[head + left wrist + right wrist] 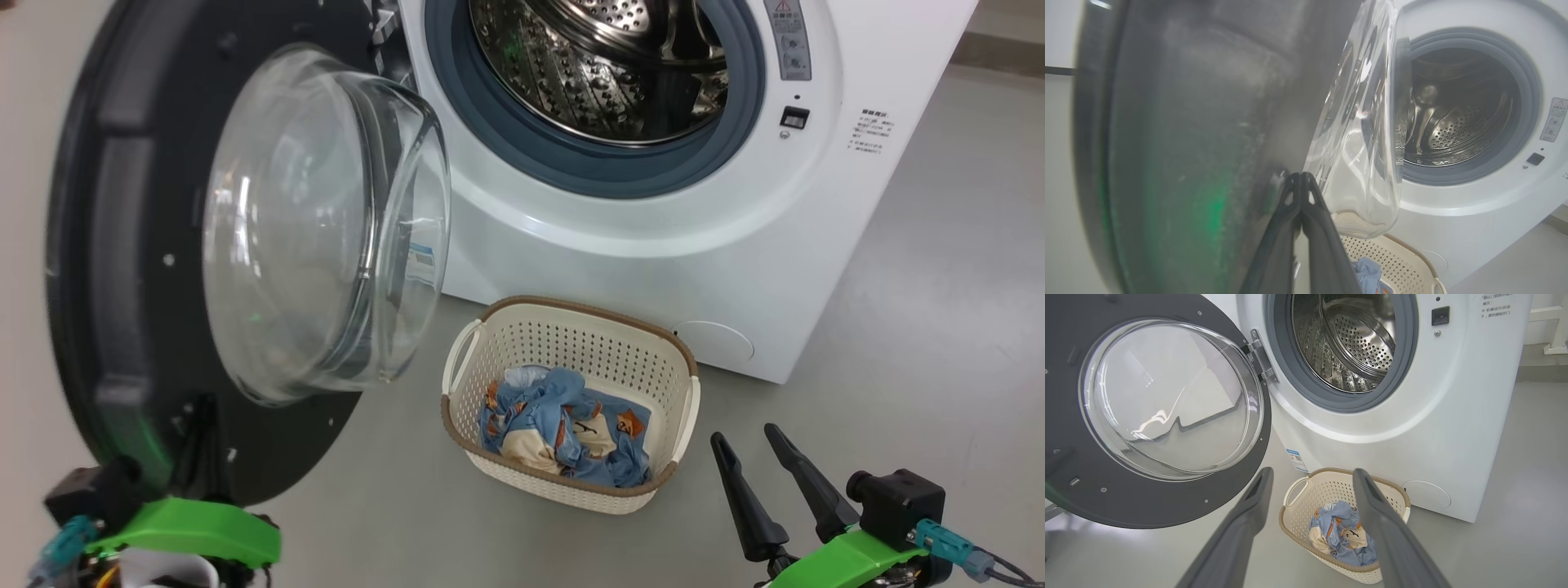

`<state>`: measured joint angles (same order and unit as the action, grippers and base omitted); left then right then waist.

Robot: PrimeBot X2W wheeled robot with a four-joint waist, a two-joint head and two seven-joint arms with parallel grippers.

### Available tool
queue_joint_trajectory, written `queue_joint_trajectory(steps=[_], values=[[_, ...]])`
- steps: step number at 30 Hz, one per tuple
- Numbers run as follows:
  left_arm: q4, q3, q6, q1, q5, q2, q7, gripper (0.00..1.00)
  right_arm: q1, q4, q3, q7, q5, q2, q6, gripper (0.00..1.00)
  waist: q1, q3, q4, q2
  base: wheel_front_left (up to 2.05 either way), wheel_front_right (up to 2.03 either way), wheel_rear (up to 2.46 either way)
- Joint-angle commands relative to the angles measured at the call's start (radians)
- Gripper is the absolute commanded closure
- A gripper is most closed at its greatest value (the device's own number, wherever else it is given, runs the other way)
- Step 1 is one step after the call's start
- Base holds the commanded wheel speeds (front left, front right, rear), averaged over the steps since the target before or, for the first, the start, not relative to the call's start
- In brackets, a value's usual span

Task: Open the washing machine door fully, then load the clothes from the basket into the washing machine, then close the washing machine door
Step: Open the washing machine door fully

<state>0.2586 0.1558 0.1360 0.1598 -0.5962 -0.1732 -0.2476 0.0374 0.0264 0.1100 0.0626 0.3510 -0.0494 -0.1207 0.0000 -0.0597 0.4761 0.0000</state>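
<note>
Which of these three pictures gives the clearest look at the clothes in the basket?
The head view: the clothes lie in the basket with nothing in front. In the right wrist view one of the fingers covers part of them. The left wrist view catches a small blue scrap at the bottom edge.

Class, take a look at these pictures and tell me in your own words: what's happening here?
A laundry-loading job, early on. The washing machine has its door swung open, and the robot's left gripper, shut, has its tips at the door's black rim. The right gripper is open and holds nothing, poised beside the basket on the floor. The clothes lie in the basket, not yet loaded, and the drum looks empty.
</note>
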Motion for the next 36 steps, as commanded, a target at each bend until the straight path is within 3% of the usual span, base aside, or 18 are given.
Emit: queue_joint_trajectory(steps=[1, 13, 36], values=[[-0.028, -0.076, 0.012, 0.023, -0.010, -0.049, -0.014, 1.00, -0.036, -0.036, 0.017, -0.005, -0.017, -0.001, -0.010, 0.00, 0.0000, -0.015, 0.002, 0.0000, 0.00, 0.00, 0.00], [-0.004, -0.233, -0.018, 0.059, -0.005, -0.067, -0.014, 1.00, -0.049, -0.101, 0.003, -0.076, -0.070, -0.007, -0.010, 0.00, 0.0000, -0.084, 0.004, 0.0000, 0.00, 0.00, 0.00], [0.247, -0.539, -0.153, 0.318, 0.043, -0.104, -0.014, 1.00, -0.085, -0.316, -0.079, -0.254, -0.140, -0.083, -0.010, 0.00, 0.0000, -0.290, 0.014, 0.0000, 0.00, 0.00, 0.00]])
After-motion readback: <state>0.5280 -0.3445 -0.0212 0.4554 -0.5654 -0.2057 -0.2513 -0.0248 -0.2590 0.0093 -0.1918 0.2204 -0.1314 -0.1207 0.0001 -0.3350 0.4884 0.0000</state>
